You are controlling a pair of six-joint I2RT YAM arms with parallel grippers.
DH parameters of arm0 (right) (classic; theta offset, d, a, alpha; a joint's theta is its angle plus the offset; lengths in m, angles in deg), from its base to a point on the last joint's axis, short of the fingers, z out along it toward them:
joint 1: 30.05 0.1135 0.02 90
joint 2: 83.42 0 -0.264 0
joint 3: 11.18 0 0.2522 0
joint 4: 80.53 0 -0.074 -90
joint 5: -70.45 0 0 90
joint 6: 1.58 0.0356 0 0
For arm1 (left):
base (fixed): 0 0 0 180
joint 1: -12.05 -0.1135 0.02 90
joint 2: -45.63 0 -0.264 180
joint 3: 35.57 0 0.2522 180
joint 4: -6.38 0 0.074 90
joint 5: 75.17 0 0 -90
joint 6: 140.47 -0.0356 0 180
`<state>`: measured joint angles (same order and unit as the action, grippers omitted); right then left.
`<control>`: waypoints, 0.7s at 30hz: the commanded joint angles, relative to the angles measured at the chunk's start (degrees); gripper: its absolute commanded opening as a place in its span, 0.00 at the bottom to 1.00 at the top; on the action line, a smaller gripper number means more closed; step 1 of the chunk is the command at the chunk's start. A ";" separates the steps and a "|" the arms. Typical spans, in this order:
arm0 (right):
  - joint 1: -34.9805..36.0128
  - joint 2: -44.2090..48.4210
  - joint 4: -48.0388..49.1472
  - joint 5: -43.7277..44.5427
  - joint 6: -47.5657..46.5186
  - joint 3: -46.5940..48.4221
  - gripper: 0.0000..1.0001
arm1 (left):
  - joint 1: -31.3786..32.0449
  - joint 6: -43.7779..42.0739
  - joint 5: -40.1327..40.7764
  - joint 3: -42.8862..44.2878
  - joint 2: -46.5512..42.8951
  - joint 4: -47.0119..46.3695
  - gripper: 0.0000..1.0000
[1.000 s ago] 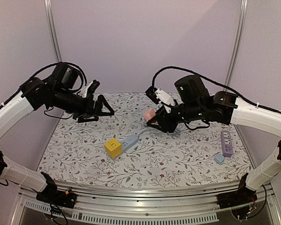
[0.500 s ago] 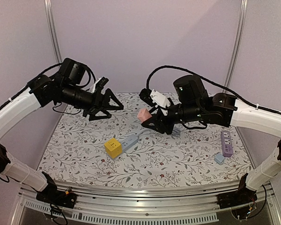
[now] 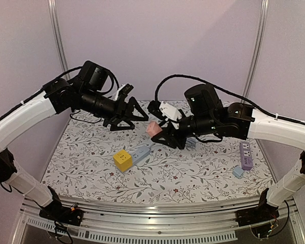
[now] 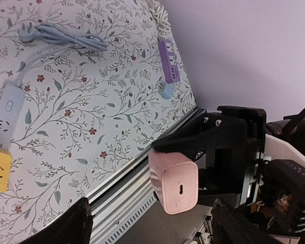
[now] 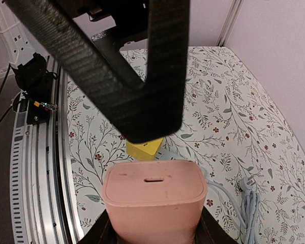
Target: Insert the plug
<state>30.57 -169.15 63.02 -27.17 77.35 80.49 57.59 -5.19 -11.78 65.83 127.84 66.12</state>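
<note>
The left tool (image 3: pixel 139 123) is hovering left of centre above the bench (image 3: pixel 193 178), its jaws standing wide apart and gripping nothing. Just to its right, the right tool (image 3: pixel 157 133) is clamping the pink plug (image 3: pixel 153 128), holding it in mid-air above the yellow socket cube (image 3: pixel 123 160) and the blue-grey strip (image 3: pixel 141 153). A purple strip (image 3: pixel 245 155) is lying at the far right.

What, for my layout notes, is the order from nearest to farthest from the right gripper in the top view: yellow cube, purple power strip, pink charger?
1. Pink charger: held in the right gripper, mid-air.
2. Yellow cube: down to its left.
3. Purple power strip: far right edge.
</note>
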 commanded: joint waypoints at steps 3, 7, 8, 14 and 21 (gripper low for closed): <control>0.84 -0.76 0.13 -0.03 -0.28 0.58 0.00 | 2.28 -0.58 -0.94 2.03 3.20 -0.43 0.78; 1.07 -0.82 0.02 -0.03 -0.27 0.58 0.00 | 3.62 -0.97 -1.55 3.11 4.77 -0.58 0.74; 1.20 -0.84 0.00 -0.03 -0.20 0.58 0.00 | 3.91 -1.06 -1.58 3.34 5.14 -0.56 0.74; 1.38 -1.16 -0.33 0.14 -0.22 0.66 0.00 | 4.82 -1.24 -1.38 4.28 6.60 -0.72 0.68; 1.65 -1.10 -1.10 0.77 -0.17 0.92 0.00 | 5.13 -1.39 -1.78 4.13 7.30 -0.79 0.60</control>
<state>31.51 -169.52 62.82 -27.15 77.37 80.49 61.72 -5.94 -13.04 69.04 134.23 65.79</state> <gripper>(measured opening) 0.426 0.622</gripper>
